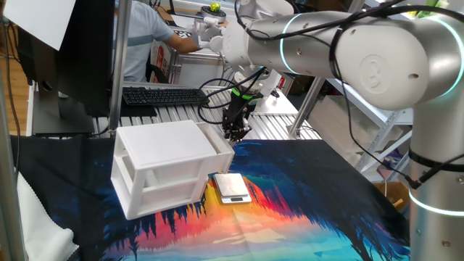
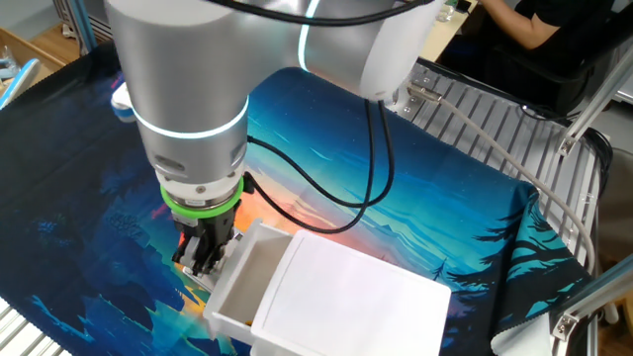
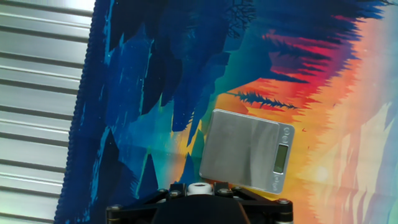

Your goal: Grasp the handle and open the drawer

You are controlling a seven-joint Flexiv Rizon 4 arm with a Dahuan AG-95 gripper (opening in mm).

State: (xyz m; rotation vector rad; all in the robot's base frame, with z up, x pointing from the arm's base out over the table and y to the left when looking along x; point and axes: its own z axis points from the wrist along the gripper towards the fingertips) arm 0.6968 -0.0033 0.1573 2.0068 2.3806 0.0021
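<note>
The white drawer [image 2: 233, 287] is the upper tier of a small white cabinet [image 1: 165, 165] and stands partly pulled out, its open top showing in the other fixed view. It also shows at the cabinet's right end in one fixed view [image 1: 221, 143]. My gripper [image 1: 235, 131] is at the drawer's front panel [image 2: 203, 259]. In the hand view the small white handle [image 3: 199, 188] sits between the two black fingers, and the gripper [image 3: 199, 190] is shut on it. The fingers hide the handle in both fixed views.
A flat silver scale [image 3: 245, 149] lies on the colourful mat just in front of the cabinet [image 1: 232, 187]. A slatted metal table surface [image 3: 37, 93] borders the mat. A keyboard [image 1: 163, 95] is on the table and a seated person [image 1: 145, 36] is behind it.
</note>
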